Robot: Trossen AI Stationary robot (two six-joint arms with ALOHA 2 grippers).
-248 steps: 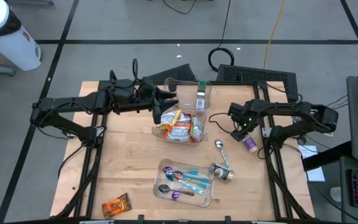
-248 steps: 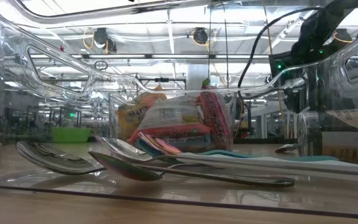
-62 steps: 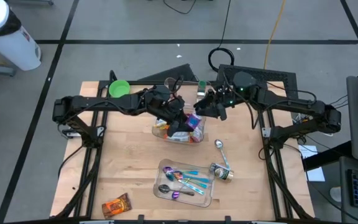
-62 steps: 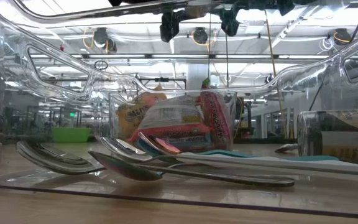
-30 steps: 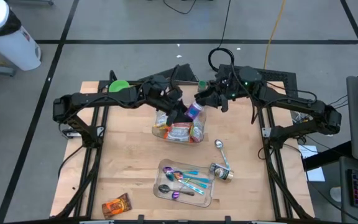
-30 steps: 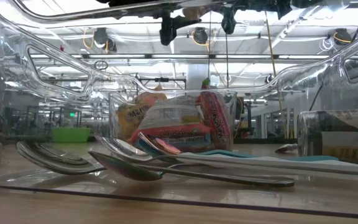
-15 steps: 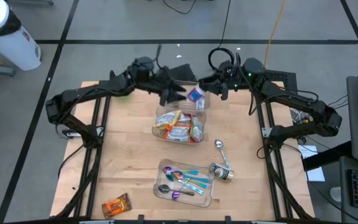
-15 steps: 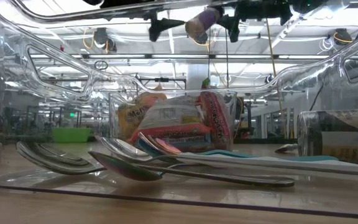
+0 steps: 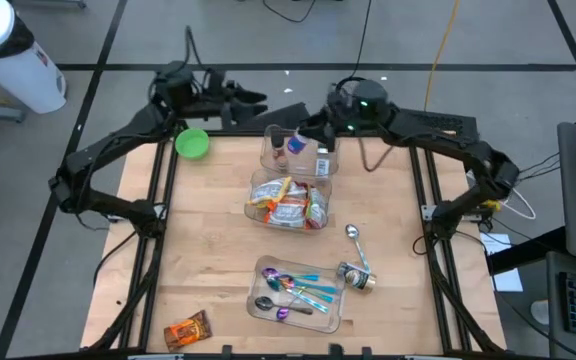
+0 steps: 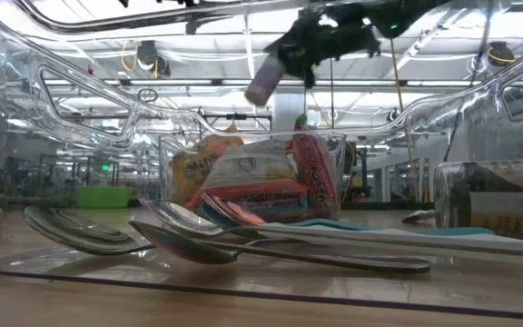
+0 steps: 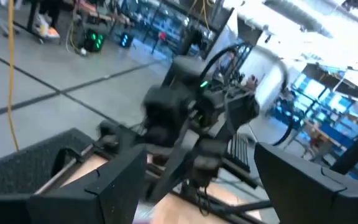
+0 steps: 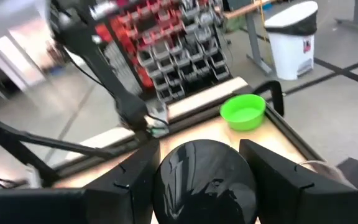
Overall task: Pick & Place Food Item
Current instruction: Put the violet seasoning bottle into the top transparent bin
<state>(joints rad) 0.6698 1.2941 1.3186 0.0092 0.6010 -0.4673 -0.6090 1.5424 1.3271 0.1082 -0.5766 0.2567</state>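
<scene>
— Two arms are up at the far edge of the surface point(image 9: 208, 250). What is the right gripper point(image 10: 291, 50) doing?

— It is clenched on a small jar point(image 10: 263, 80). The low view shows the jar hanging high in the air, tilted, with its free end pointing down. From overhead I could not tell its height; there it only appears over the rear clear bin point(image 9: 273, 160), next to a bottle point(image 9: 323, 161) standing inside.

— And the right wrist camera?

— It shows the jar's dark round end filling the gap between the two fingers point(image 12: 120, 190), pressed on both sides. It also catches the green bowl point(image 12: 243, 112) beyond.

— What about the left gripper point(image 11: 202, 186)?

— It is released. Its own wrist view shows the fingers spread wide with nothing between them, looking across at the other arm. Overhead, that arm sits back past the far left corner, well apart from the jar.

— What about the rest of the surface?

— The middle bin point(image 9: 253, 210) holds snack packets point(image 9: 288, 205), and the near tray point(image 9: 328, 318) holds spoons point(image 9: 298, 290). A loose spoon point(image 9: 352, 238) and a tipped-over jar point(image 9: 358, 277) lie to the right. One wrapped snack point(image 9: 187, 329) sits at the near left corner, which only the overhead view shows.
</scene>
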